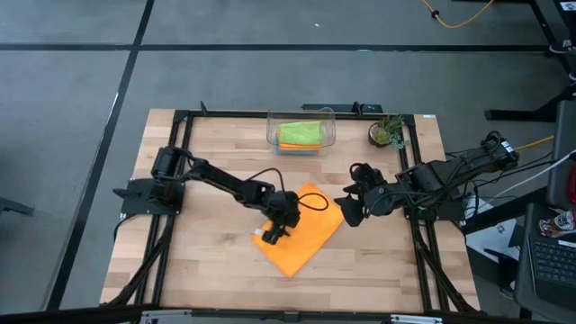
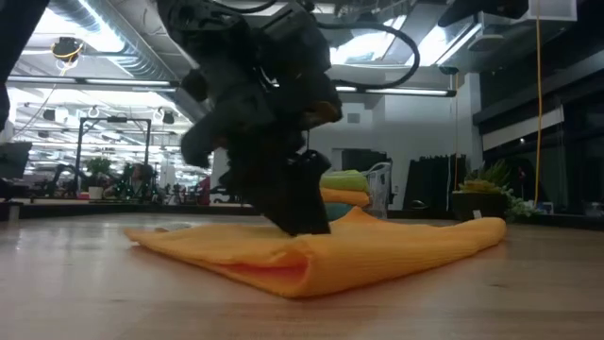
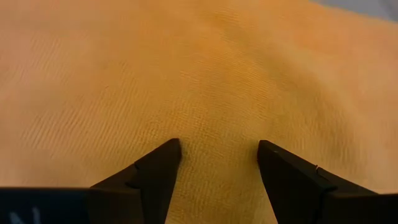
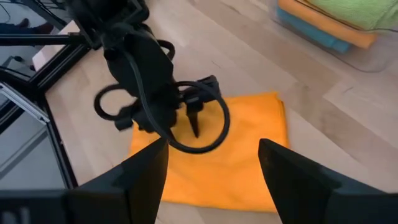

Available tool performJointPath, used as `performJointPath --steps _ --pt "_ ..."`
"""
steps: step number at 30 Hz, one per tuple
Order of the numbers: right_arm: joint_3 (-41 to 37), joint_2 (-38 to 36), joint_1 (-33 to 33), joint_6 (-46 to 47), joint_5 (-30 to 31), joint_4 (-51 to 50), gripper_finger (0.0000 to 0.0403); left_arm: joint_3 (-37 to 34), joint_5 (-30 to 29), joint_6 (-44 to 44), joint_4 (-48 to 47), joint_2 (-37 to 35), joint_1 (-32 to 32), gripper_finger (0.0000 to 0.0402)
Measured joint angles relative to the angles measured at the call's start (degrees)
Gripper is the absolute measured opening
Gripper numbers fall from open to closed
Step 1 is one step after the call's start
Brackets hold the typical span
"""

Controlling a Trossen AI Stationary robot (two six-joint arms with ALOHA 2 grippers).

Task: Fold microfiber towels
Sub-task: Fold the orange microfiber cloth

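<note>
Orange towel (image 1: 301,241) lies folded mid-tabletop (image 1: 207,261), bare wood around it. Left gripper (image 1: 273,232) jaws spread, tips down on towel, grasping nothing. Right gripper (image 1: 349,209) high above the table, jaws released.

Open-plan lab: exposed ceiling ducts (image 2: 113,57), strip lights (image 2: 142,82), black-framed wooden workbench (image 1: 216,270).

Left pincer (image 2: 297,222) tips buried behind orange towel (image 2: 321,255) fold (low view), binned towels (image 4: 339,22) cropped, blurred
</note>
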Motion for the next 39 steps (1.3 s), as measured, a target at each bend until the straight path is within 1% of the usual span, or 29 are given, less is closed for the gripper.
performJointPath --steps 3,6,9,12,14,18,20,21,22,24,26,28,32,35,38,39 --pt "0.00 0.00 0.00 0.00 0.01 0.40 0.0252 0.11 -3.17 -9.50 0.17 0.96 -0.12 0.0218" --pt "0.00 0.00 0.00 -0.04 -0.01 0.34 0.0252 0.11 -8.85 -21.33 -0.05 0.95 -0.50 0.0217" --pt "0.00 0.00 0.00 -0.07 -0.03 0.28 0.0252 0.11 -14.69 -36.60 -0.11 0.95 -1.19 0.0217" --pt "0.00 0.00 0.00 -0.11 -0.21 0.04 0.0252 0.11 -17.45 -53.44 0.22 0.95 -1.99 0.0217" --pt "0.00 0.00 0.00 -0.53 -0.23 -0.12 0.0252 0.11 -19.19 -62.49 0.39 0.95 -2.93 0.0216" --pt "0.00 0.00 0.00 -2.24 -0.27 -1.44 0.0252 -0.11 -27.59 -75.08 0.13 1.03 -6.32 0.0212" --pt "0.00 0.00 0.00 -3.82 -0.75 -2.08 0.0252 -0.32 -32.16 -77.19 1.19 1.16 -8.06 0.0209" --pt "0.00 0.00 0.00 -4.77 -1.13 -2.14 0.0252 -0.44 -34.17 -76.14 2.08 0.53 -8.74 0.0207" --pt "0.00 0.02 0.00 -5.73 -1.44 -2.07 0.0252 -0.66 -35.27 -72.92 2.98 -0.01 -9.28 0.0206" --pt "0.00 0.02 0.00 -7.76 -2.63 -2.06 0.0252 -0.15 -35.80 -63.05 2.36 -1.17 -9.61 0.0204" --pt "0.00 0.04 0.00 -9.37 -4.27 -2.06 0.0252 1.40 -34.97 -52.14 1.58 -3.72 -9.40 0.0204" --pt "0.00 0.04 0.00 -10.48 -5.18 -1.97 0.0252 3.62 -31.74 -41.69 1.45 -5.49 -8.72 0.0205" --pt "0.00 0.04 0.00 -10.60 -5.89 -1.89 0.0252 8.10 -21.19 -23.20 -4.51 -5.58 -7.66 0.0204" --pt "0.00 0.04 0.02 -9.69 -5.85 -1.73 0.0252 11.17 -15.09 -16.75 -8.09 -5.71 -5.88 0.0203" --pt "0.00 0.04 0.02 -7.46 -5.56 -1.70 0.0252 11.02 -11.67 -13.65 -12.89 -4.56 -3.39 0.0203" --pt "0.00 0.04 0.02 -6.69 -5.54 -1.66 0.0252 11.03 -10.45 -12.13 -12.94 -4.14 -2.69 0.0203"
